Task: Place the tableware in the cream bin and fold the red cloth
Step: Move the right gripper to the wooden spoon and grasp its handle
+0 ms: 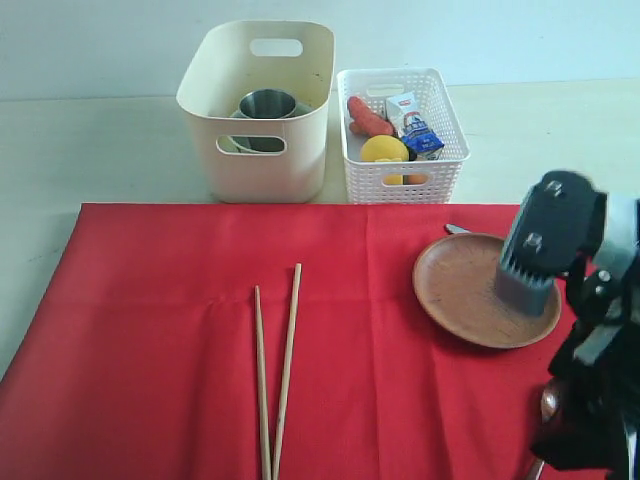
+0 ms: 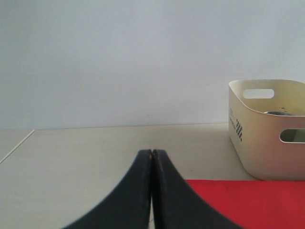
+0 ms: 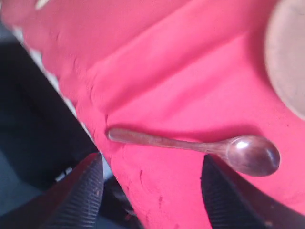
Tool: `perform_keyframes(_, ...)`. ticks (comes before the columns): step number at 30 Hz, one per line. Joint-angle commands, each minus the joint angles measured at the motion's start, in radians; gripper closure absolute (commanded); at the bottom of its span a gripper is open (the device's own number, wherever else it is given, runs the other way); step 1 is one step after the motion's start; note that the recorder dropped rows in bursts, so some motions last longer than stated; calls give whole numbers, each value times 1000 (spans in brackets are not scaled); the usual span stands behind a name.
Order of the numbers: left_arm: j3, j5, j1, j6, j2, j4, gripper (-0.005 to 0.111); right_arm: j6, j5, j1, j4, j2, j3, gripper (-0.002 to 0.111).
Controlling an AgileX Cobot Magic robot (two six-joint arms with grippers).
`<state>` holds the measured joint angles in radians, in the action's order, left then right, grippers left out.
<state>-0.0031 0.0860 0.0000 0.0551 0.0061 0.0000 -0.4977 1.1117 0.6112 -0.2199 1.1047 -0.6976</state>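
While the steel cup [image 1: 266,104] sits inside the cream bin [image 1: 255,170] at the upper middle of the exterior view, the chopsticks [image 1: 277,380] lie at lower centre on the red cloth [image 1: 130,330]. The brown plate [image 1: 465,290] is at centre right, and the dark spoon [image 1: 549,400] peeks out at the lower right beside the right arm [image 1: 590,330]. Clearing tableware is therefore the step in hand; folding must wait.

From the left wrist, the left gripper [image 2: 152,191] shows its jaws pressed together, empty, above the table [image 2: 95,152], with the bin and a cloth corner ahead.

From the right wrist, the right gripper [image 3: 152,195] stands wide, holding nothing. The spoon lies flat on the cloth just beyond the fingers, its length running from one finger toward the other. The next move probably calls for turning the wrist, descending astride the thin handle and closing without pinching fabric.
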Motion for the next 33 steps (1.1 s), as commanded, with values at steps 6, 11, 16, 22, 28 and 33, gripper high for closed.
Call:
perform_keyframes(6, 3, 2, 1, 1, -6, -14, 104, -7, 9, 214, 403, 145, -7, 50)
perform_keyframes(11, 3, 2, 1, 1, -6, -14, 104, -20, -150, 214, 324, 178, -7, 50)
perform_keyframes(16, 3, 2, 1, 1, -6, -14, 104, -368, -95, 214, 248, 228, -7, 50)
perform_keyframes(22, 3, 2, 1, 1, -6, -14, 104, -373, -93, 214, 334, 275, 10, 50)
perform_keyframes(28, 3, 2, 1, 1, -6, -14, 104, -424, -184, 214, 334, 298, 116, 50)
perform_keyframes(33, 3, 2, 1, 1, -6, -14, 104, -426, -336, 214, 350, 306, 159, 50)
